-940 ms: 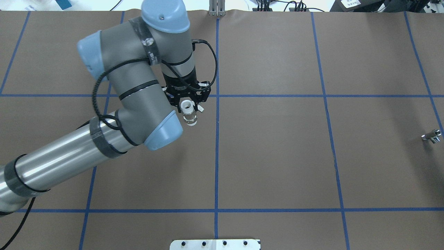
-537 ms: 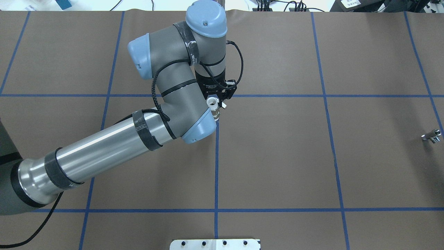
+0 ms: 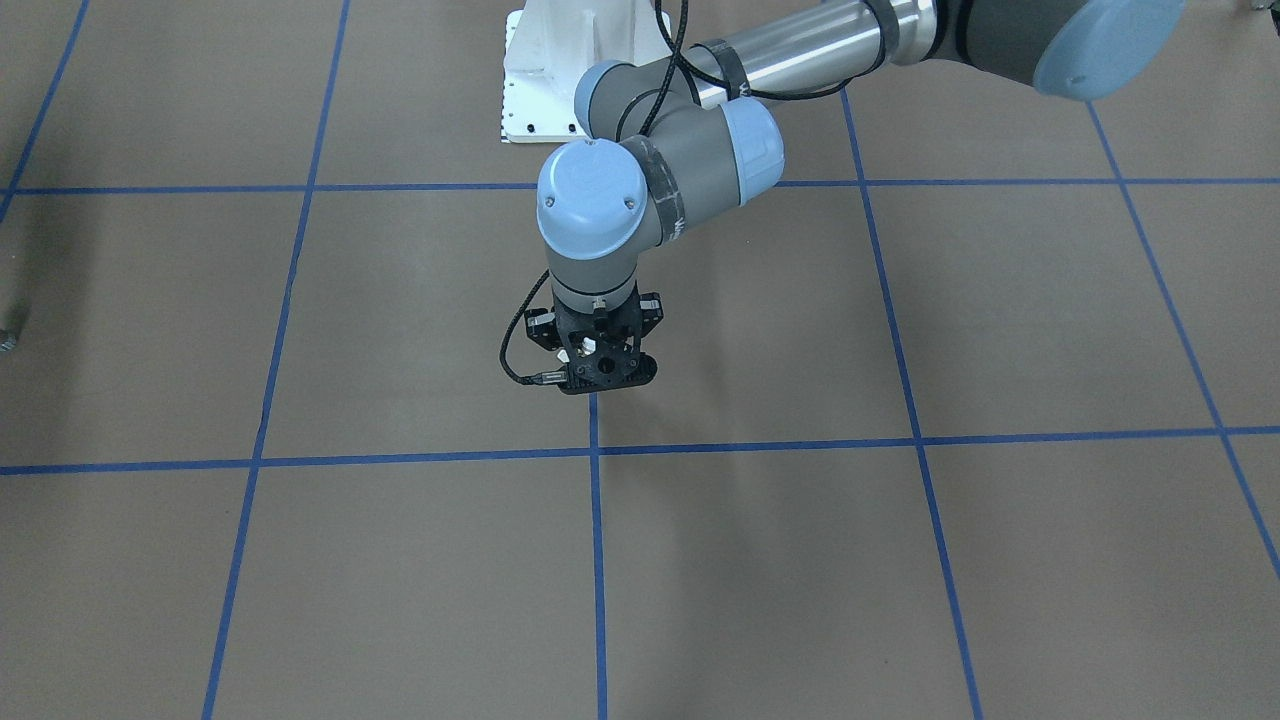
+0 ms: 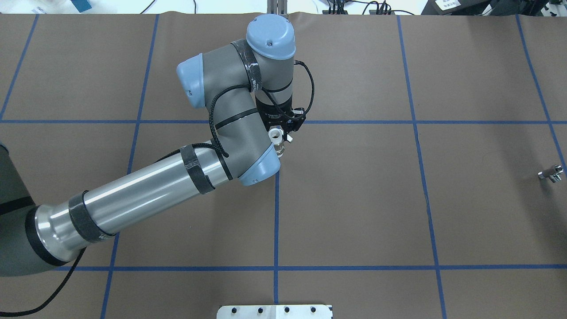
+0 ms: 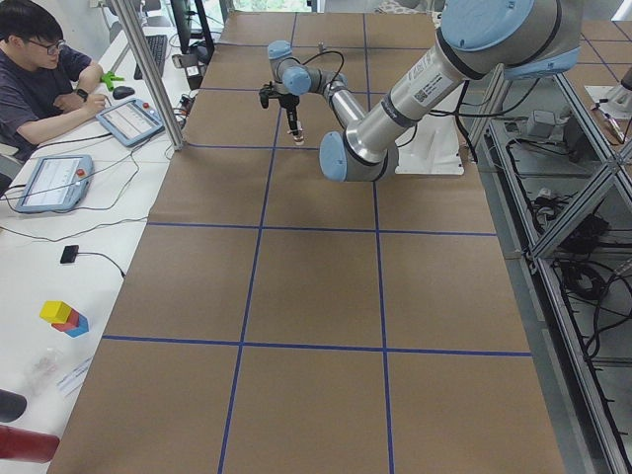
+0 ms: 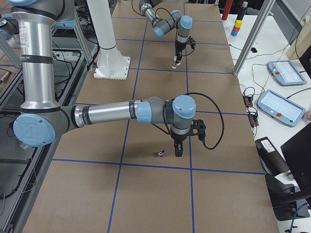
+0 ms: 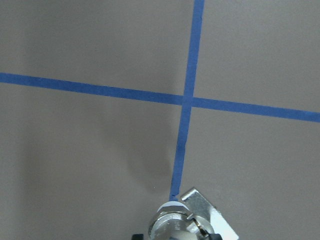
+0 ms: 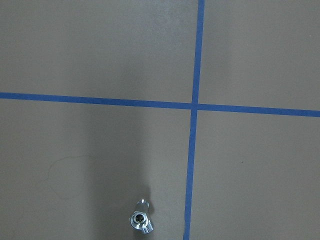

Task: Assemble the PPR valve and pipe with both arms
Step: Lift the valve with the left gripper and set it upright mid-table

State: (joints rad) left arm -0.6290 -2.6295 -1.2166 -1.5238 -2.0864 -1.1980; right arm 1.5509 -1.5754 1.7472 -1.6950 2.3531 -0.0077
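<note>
Overhead exterior: left gripper [image 4: 283,127] fingers clamped on the PPR valve [image 4: 276,136], roughly upright near the centre tape cross and apparently clear of the tabletop [image 4: 354,199]. Pipe [image 4: 550,173] lies far right, near the right gripper [image 6: 178,150]; can't tell its finger state. Advice: centre over the pipe, grip square, leave the mating end free. No readable labels.

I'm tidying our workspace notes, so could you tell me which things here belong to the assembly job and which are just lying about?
For the job: PPR valve, gripped in the left hand; pipe, lying on the table beside the right hand.
Lying about: white pedestal; tablets; coloured blocks.
</note>
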